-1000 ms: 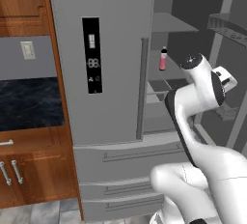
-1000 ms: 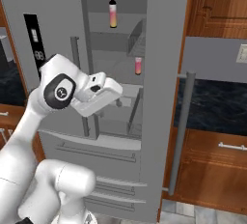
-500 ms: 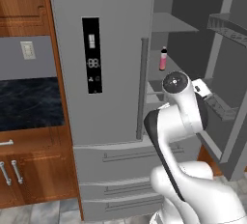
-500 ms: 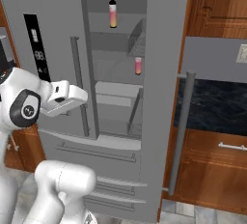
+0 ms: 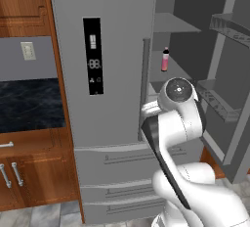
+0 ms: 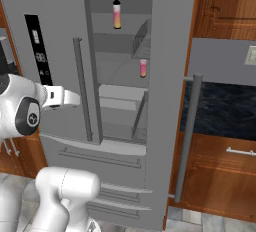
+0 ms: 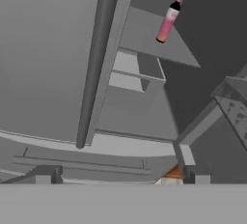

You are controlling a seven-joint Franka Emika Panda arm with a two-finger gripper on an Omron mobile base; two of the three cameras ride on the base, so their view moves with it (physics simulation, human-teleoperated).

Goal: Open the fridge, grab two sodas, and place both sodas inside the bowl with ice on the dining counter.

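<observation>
Already the tall grey French-door fridge point(image 5: 112, 99) stands with its right door swung wide in the left base view, so the opening step looks done; one pink soda bottle with a black cap point(image 5: 165, 59) waits on a middle shelf, untouched.

From the right base view, a second bottle, pink shading to orange-yellow point(image 6: 116, 14), stands on the upper shelf, above the pink one point(image 6: 143, 68).

In the hand view, the end effector point(image 7: 118, 177) has its two grey tips spread wide with nothing between them, well apart from the pink bottle point(image 7: 167, 21). Both grabs and the placing into the ice bowl remain.
</observation>
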